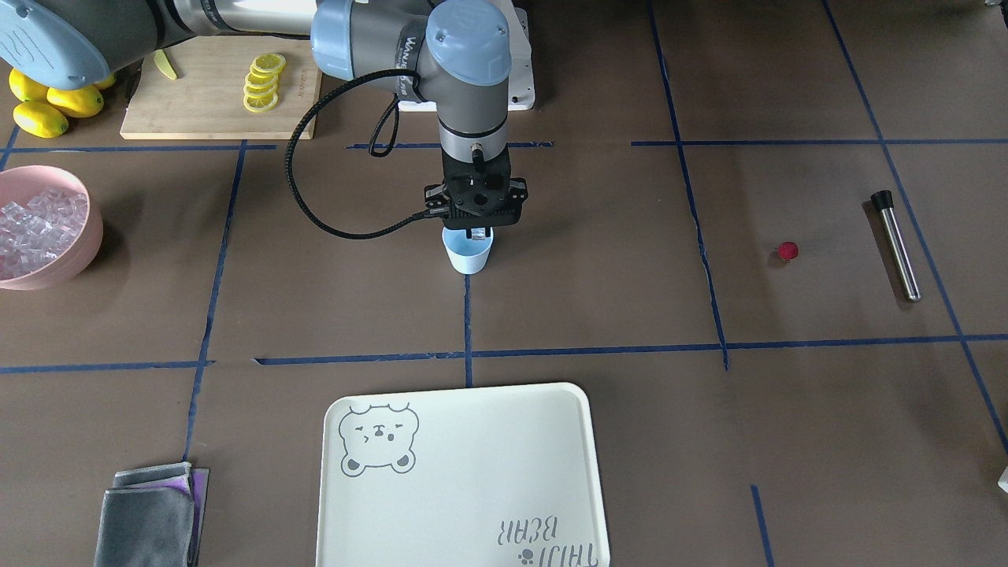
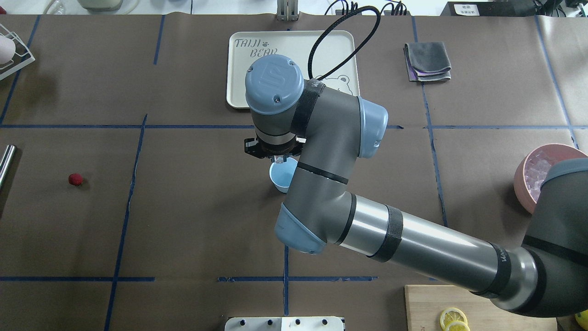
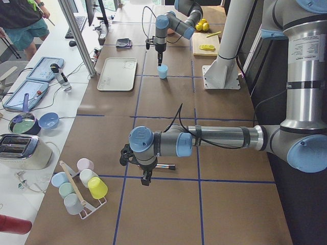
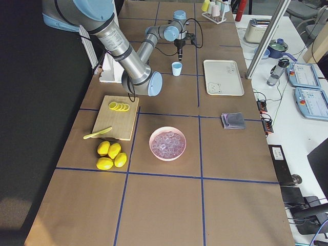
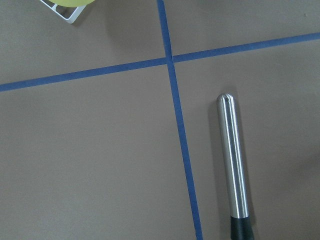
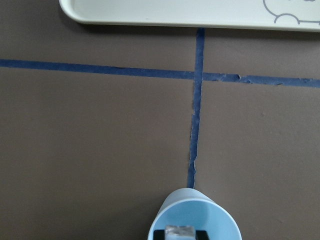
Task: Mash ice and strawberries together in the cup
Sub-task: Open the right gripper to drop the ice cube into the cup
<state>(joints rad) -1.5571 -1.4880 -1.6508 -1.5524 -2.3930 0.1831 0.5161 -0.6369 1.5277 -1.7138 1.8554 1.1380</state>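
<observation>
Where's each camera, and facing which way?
Front-facing: across the table, facing the robot; right arm over cup.
Overhead: above the robot, looking down; right arm.
Exterior left: table's left end; left arm nearest.
Exterior right: opposite end; right arm nearest.
Left wrist: down on metal rod.
Right wrist: down at ice cube in jaws.
All but left wrist share the cup.

The front-facing camera is looking steeply down across the table [image 1: 591, 276] toward the robot, while the overhead one is looking down from above it, and both are taking in the cup [image 1: 468, 256] and tray [image 1: 472, 480] from opposite sides. The two side cameras are looking along the table from its ends, each catching that cup from afar. The right wrist camera is pointing straight down, close over the cup and the tray's edge, and the left wrist camera is hanging close above the metal rod [image 5: 231, 160], which the front-facing view is also showing.
</observation>
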